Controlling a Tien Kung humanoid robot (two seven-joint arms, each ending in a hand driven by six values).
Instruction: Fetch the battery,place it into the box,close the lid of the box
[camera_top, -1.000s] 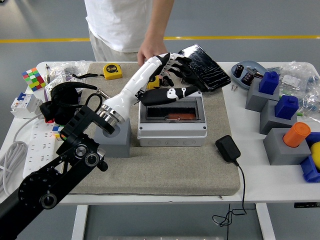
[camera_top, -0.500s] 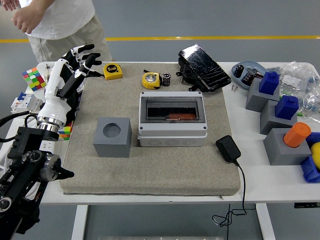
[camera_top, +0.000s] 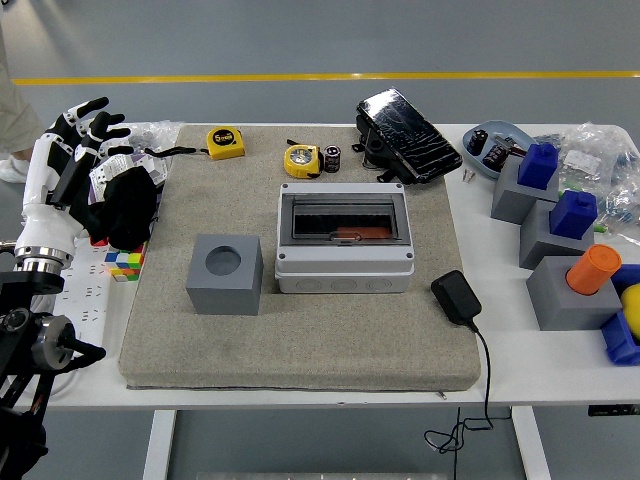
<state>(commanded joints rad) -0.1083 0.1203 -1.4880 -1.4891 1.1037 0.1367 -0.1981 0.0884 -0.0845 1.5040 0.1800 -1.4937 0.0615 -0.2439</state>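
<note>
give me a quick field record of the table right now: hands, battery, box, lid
left hand: open, raised at the table's left edge, holding nothing
right hand: not in view
battery: on the mat behind the box, beside a yellow tape measure
box: mid-mat, right of a grey block
lid: shut

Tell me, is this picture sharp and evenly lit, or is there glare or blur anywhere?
Head view: soft, even light with faint shadows; the box on the mat and the battery look crisp. The box's dark lid window shows a mild sheen, and the black pack glints. The left hand at the left edge looks sharp too.
</note>
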